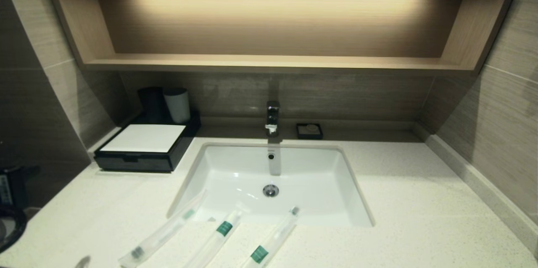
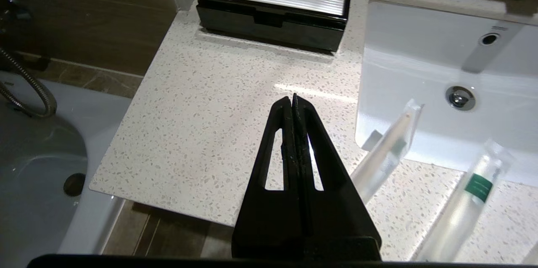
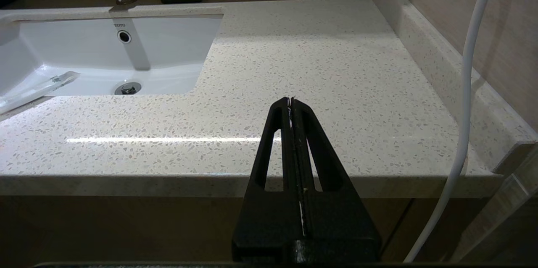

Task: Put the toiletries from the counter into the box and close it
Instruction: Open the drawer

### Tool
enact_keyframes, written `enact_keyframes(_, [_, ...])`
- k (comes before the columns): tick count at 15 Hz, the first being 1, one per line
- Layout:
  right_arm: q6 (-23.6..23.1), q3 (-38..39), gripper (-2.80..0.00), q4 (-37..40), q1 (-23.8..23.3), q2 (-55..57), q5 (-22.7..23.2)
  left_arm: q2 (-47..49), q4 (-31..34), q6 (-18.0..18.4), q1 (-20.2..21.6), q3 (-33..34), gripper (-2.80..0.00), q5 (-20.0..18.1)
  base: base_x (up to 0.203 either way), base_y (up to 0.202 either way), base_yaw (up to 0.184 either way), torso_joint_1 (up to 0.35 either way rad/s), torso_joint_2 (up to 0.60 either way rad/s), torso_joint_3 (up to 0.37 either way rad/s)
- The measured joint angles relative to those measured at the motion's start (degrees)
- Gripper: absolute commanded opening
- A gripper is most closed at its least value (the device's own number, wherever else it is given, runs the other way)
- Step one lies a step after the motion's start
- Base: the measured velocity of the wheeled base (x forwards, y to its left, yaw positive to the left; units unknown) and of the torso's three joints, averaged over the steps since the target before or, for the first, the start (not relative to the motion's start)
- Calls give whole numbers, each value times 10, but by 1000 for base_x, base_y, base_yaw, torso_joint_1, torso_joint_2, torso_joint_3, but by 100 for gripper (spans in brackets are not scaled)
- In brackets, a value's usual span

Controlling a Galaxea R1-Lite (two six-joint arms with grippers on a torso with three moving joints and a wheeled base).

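Three slim toiletries in clear sleeves lie on the counter (image 1: pixel 420 201) at its front edge, their far ends over the sink rim: the left one (image 1: pixel 162 232) with a dark tip, the middle one (image 1: pixel 220 234) and the right one (image 1: pixel 273 238) with green bands. The black box (image 1: pixel 145 150) with a white top stands at the back left, its drawer pushed in; it also shows in the left wrist view (image 2: pixel 273 11). My left gripper (image 2: pixel 293 98) is shut and empty above the counter's front left, beside the left sleeve (image 2: pixel 384 156). My right gripper (image 3: pixel 291 100) is shut and empty at the counter's front right edge.
A white sink (image 1: pixel 235 167) with a chrome tap (image 1: pixel 272 117) sits mid-counter. A small black soap dish (image 1: pixel 309 131) stands behind it. A black and a white cup (image 1: pixel 176 104) stand behind the box. A wooden shelf (image 1: pixel 269 63) hangs above. A white cable (image 3: pixel 466 91) hangs at right.
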Motion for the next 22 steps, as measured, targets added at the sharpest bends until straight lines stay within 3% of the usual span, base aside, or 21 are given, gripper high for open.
enact_keyframes(6, [0, 0, -280, 0, 0, 0, 0, 141, -106, 2, 29, 21, -280, -3, 0, 0, 0, 0, 0, 0])
enact_keyframes(10, [0, 0, -280, 0, 0, 0, 0, 252, -237, 3, 38, 37, -280, -5, 0, 0, 0, 0, 0, 0])
enact_keyframes(13, [0, 0, -280, 0, 0, 0, 0, 343, -330, 17, 68, 19, -280, -15, 0, 0, 0, 0, 0, 0])
enact_keyframes(17, [0, 0, -280, 0, 0, 0, 0, 426, -356, 23, 99, -20, -280, -83, 0, 0, 0, 0, 0, 0])
enact_keyframes(22, [0, 0, -280, 0, 0, 0, 0, 485, -393, 23, 105, -37, -280, -92, 0, 0, 0, 0, 0, 0])
